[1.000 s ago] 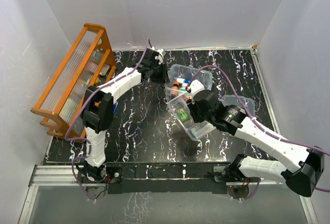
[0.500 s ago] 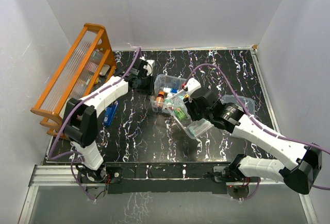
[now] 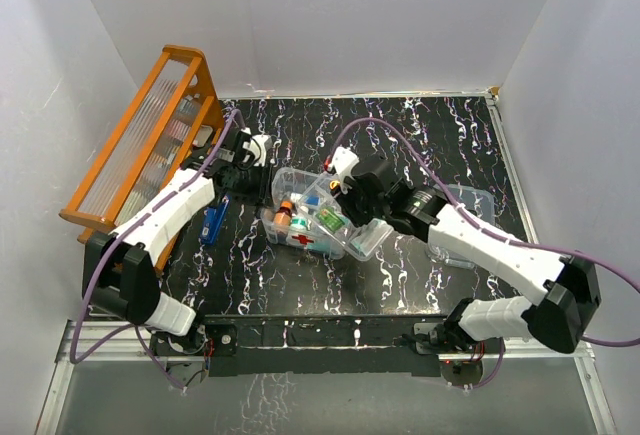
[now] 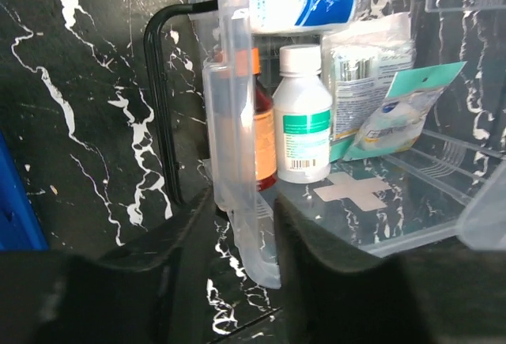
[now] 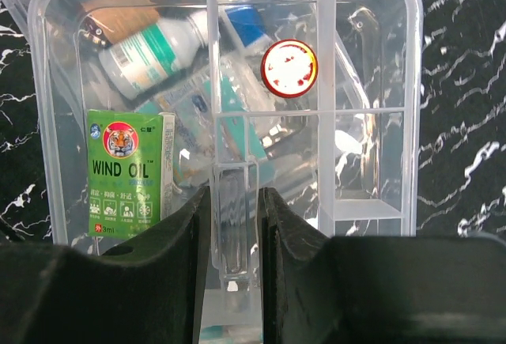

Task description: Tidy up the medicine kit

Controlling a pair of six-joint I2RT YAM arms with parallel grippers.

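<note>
Two slips could spoil this. The clear plastic medicine kit box with a red cross (image 3: 303, 238) sits in the middle of the black marbled table (image 3: 450, 135). The left gripper (image 4: 245, 229) pinches its thin side wall, so a hard pull may tip it. The right gripper (image 5: 235, 209) clamps the shallow clear divided tray (image 5: 407, 122) over it, and tilting may spill things. The box looks see-through, packed with bottles (image 4: 306, 115) and packets (image 4: 395, 115).

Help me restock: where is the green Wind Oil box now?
Right wrist view, lower left: Wind Oil box in the divided tray's left compartment, beside the right gripper.
</note>
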